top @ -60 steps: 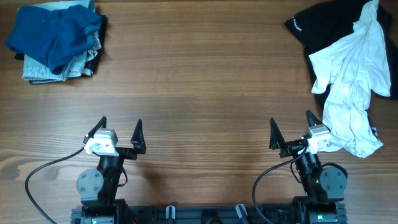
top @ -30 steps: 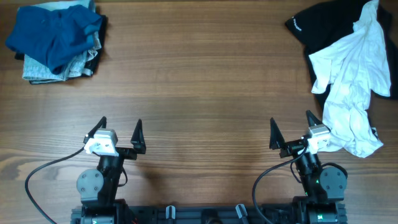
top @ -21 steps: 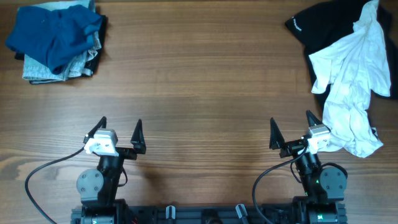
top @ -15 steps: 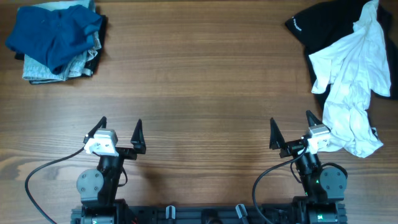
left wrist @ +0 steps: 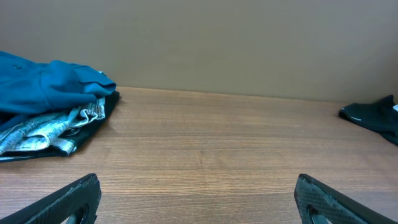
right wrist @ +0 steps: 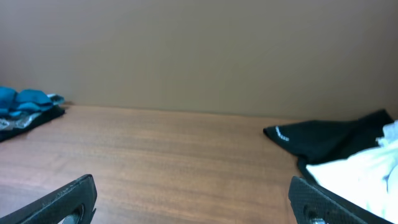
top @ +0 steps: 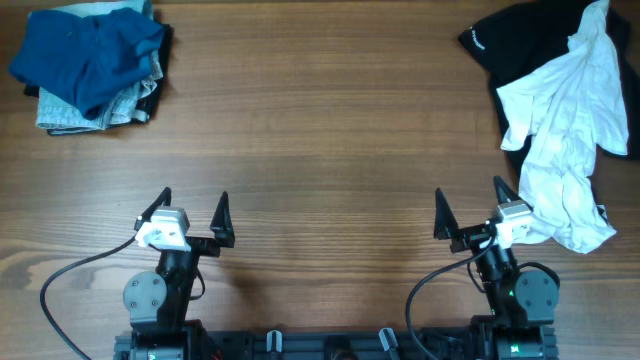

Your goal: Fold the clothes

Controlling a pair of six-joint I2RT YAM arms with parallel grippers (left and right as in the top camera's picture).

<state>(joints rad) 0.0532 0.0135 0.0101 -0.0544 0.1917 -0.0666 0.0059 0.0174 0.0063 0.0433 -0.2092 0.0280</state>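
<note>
A crumpled white garment (top: 565,150) lies over a black garment (top: 520,40) at the table's far right; both show in the right wrist view, white (right wrist: 360,171) and black (right wrist: 329,140). A stack of folded clothes with a blue garment (top: 90,55) on top sits at the far left, also seen in the left wrist view (left wrist: 43,90). My left gripper (top: 192,212) is open and empty near the front edge. My right gripper (top: 467,208) is open and empty, just left of the white garment's lower end.
The wooden table (top: 320,130) spans the view. Grey and light garments (top: 75,110) lie under the blue one in the left stack. Arm bases and cables (top: 330,340) line the front edge. A plain wall (left wrist: 199,37) stands behind the table.
</note>
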